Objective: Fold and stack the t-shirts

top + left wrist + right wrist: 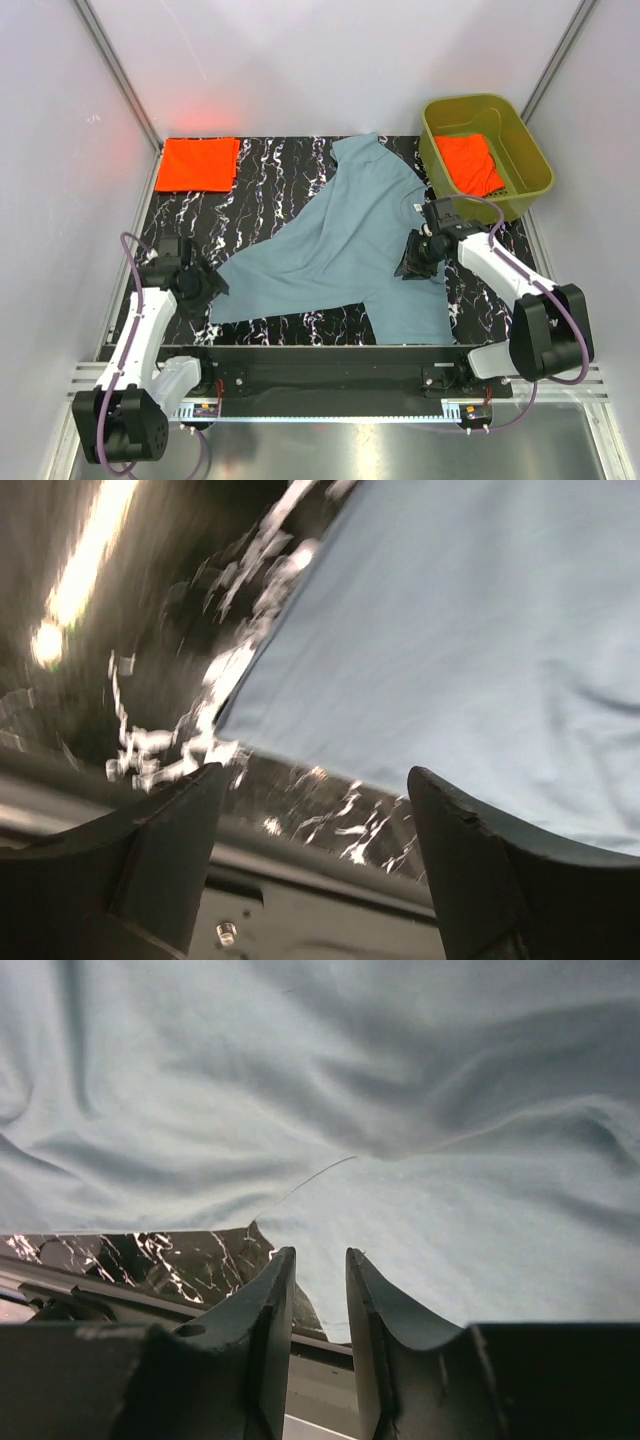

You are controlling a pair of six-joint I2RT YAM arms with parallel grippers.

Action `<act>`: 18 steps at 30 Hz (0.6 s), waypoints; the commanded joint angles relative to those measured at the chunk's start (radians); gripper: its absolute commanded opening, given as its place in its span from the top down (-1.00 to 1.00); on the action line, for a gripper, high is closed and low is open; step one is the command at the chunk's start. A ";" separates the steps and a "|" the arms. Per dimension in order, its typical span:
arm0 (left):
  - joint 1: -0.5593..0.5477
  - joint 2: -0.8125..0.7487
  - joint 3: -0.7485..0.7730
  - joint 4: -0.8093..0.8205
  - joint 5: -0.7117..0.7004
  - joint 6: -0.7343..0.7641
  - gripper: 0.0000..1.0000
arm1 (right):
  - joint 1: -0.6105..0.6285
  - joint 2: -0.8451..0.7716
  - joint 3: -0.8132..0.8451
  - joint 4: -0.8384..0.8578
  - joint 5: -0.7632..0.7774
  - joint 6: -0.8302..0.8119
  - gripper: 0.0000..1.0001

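Three shirts in all: one blue-grey t-shirt (pixel 330 245) lies spread and rumpled across the middle of the black marbled table (pixel 270 190), one folded orange-red t-shirt (pixel 198 163) sits at its far left corner, and one crumpled orange-red t-shirt (pixel 470 162) lies in the single olive-green tub (pixel 470 102) at far right. Of two pincers, the left pincer (pixel 315 772) gapes wide and empty by the blue shirt's near-left hem. The right pincer (pixel 319 1253) hovers over its right side, parted narrowly, gripping nothing.
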State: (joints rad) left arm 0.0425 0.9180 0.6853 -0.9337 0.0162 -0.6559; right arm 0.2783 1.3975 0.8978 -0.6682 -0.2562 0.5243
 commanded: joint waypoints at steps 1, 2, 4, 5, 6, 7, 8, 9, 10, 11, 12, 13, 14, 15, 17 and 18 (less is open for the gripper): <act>0.010 0.002 -0.013 0.013 0.002 -0.174 -0.55 | 0.012 -0.038 0.021 -0.016 -0.041 -0.003 0.31; 0.023 0.018 -0.018 0.010 -0.013 -0.195 -0.56 | 0.013 -0.043 0.016 -0.016 -0.044 0.003 0.31; 0.049 0.077 -0.050 0.010 0.019 -0.259 -0.46 | 0.013 -0.063 0.001 -0.014 -0.048 0.008 0.31; 0.072 0.100 -0.061 0.003 0.022 -0.284 -0.45 | 0.015 -0.068 -0.003 -0.014 -0.048 0.013 0.30; 0.085 0.120 -0.070 -0.011 0.021 -0.310 -0.44 | 0.015 -0.081 -0.008 -0.014 -0.046 0.013 0.30; 0.094 0.154 -0.094 -0.023 0.034 -0.351 -0.41 | 0.015 -0.089 -0.011 -0.014 -0.046 0.013 0.30; 0.111 0.163 -0.107 -0.016 0.040 -0.364 -0.37 | 0.015 -0.094 -0.011 -0.014 -0.045 0.016 0.30; 0.115 0.171 -0.119 -0.004 0.048 -0.370 -0.32 | 0.015 -0.103 -0.013 -0.016 -0.043 0.016 0.30; 0.122 0.176 -0.138 0.022 0.065 -0.375 -0.26 | 0.015 -0.110 -0.014 -0.018 -0.040 0.017 0.30; 0.126 0.176 -0.139 0.027 0.064 -0.379 -0.16 | 0.015 -0.114 -0.014 -0.018 -0.037 0.017 0.30; 0.128 0.177 -0.141 0.033 0.059 -0.386 -0.12 | 0.013 -0.121 -0.017 -0.016 -0.035 0.014 0.29; 0.131 0.173 -0.144 0.035 0.045 -0.393 -0.11 | 0.013 -0.126 -0.017 -0.018 -0.028 0.013 0.29; 0.138 0.173 -0.144 0.041 0.044 -0.396 -0.10 | 0.013 -0.127 -0.019 -0.021 -0.025 0.013 0.30; 0.145 0.174 -0.147 0.048 0.042 -0.395 -0.08 | 0.013 -0.135 -0.019 -0.021 -0.022 0.011 0.29; 0.152 0.179 -0.147 0.052 0.031 -0.390 -0.07 | 0.015 -0.140 -0.023 -0.021 -0.020 0.011 0.29; 0.154 0.182 -0.148 0.053 0.027 -0.386 -0.06 | 0.015 -0.140 -0.025 -0.019 -0.021 0.011 0.30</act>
State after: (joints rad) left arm 0.1848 1.1015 0.5339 -0.9131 0.0479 -1.0191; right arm 0.2829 1.2892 0.8803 -0.6800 -0.2798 0.5354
